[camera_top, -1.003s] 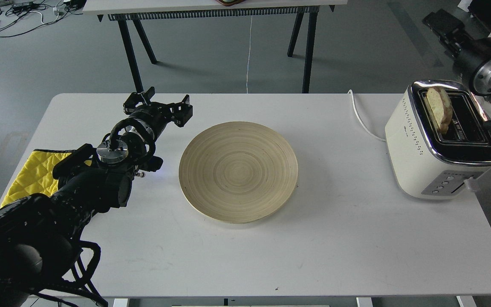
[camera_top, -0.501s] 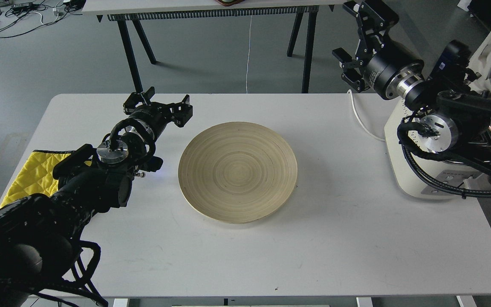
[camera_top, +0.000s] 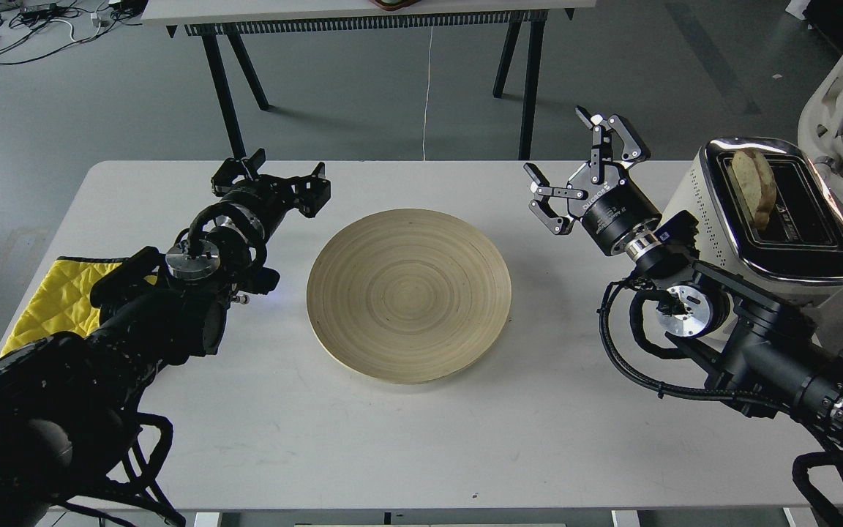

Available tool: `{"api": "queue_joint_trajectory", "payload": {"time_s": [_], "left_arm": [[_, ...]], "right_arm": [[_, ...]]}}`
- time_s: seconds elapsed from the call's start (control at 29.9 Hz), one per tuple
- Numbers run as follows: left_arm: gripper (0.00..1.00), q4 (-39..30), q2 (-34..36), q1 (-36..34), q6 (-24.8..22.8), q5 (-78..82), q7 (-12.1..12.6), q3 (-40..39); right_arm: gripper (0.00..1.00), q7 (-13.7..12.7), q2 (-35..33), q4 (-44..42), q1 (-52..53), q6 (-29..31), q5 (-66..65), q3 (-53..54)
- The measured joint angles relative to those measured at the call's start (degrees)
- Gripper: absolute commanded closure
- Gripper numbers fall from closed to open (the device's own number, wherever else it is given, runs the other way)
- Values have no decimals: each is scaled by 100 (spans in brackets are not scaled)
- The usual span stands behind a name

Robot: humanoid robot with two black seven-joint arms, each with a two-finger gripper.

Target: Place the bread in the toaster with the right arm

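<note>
Head view: bread stands upright in toaster slot, top poking out, far right of table. Our right gripper spread wide, empty, between toaster and wooden plate. Our left gripper parted too, empty, near yellow cloth.

Bare table between wooden plate and right arm: passable. Toaster blocks right edge, right arm just in front. Left gripper stands beside plate's left rim; front strip open
</note>
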Motion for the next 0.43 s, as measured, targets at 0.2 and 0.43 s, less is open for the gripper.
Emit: {"api": "queue_joint_trajectory", "payload": {"time_s": [0.2, 0.43], "left_arm": [[0, 0, 0, 0, 0, -2, -1, 0], [0, 0, 0, -1, 0, -2, -1, 0]], "right_arm": [[1, 0, 42, -36, -61, 19, 0, 14], [1, 0, 57, -5, -51, 19, 0, 30]]}}
